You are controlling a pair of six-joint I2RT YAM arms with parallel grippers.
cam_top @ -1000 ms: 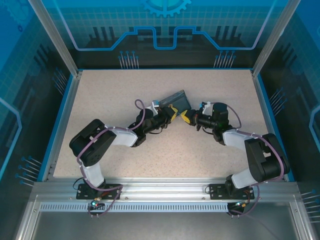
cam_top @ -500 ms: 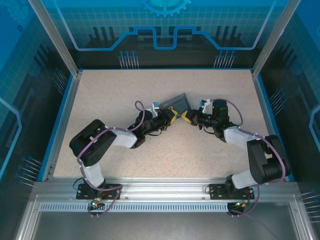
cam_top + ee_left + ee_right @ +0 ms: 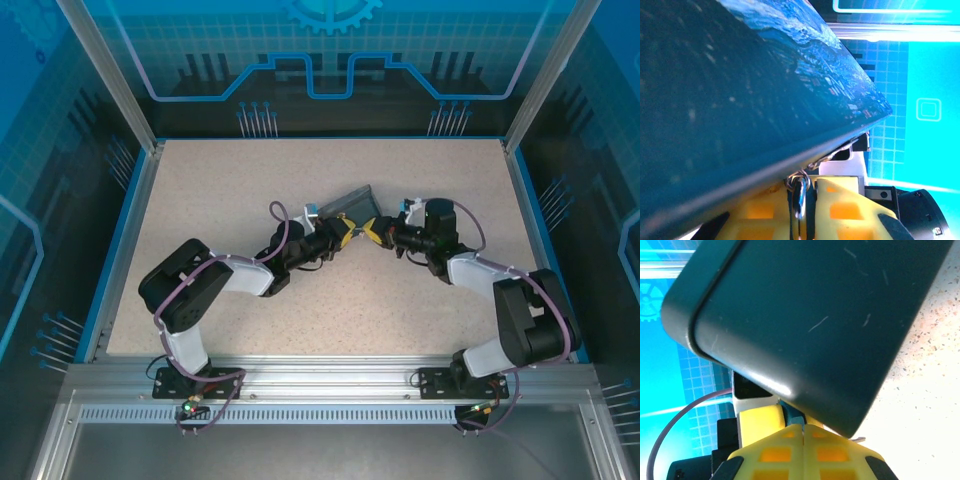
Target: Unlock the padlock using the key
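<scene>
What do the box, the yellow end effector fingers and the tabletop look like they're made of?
Box: smooth dark semi-gloss shell with fine scratches and a soft highlight, likely plastic or painted metal. Fingers: matte yellow, moulded with recessed pockets, probably plastic or rubber. Tabletop: pale speckled surface, looks like stone-effect laminate, though that is uncertain.

The right arm is swinging in toward the middle, its wrist creeping toward the far side of the table (image 3: 200, 200), and the right gripper (image 3: 369, 231) is closing in on the left gripper (image 3: 346, 230). Just above them, the box (image 3: 348, 203) is shifting slightly leftward.
</scene>
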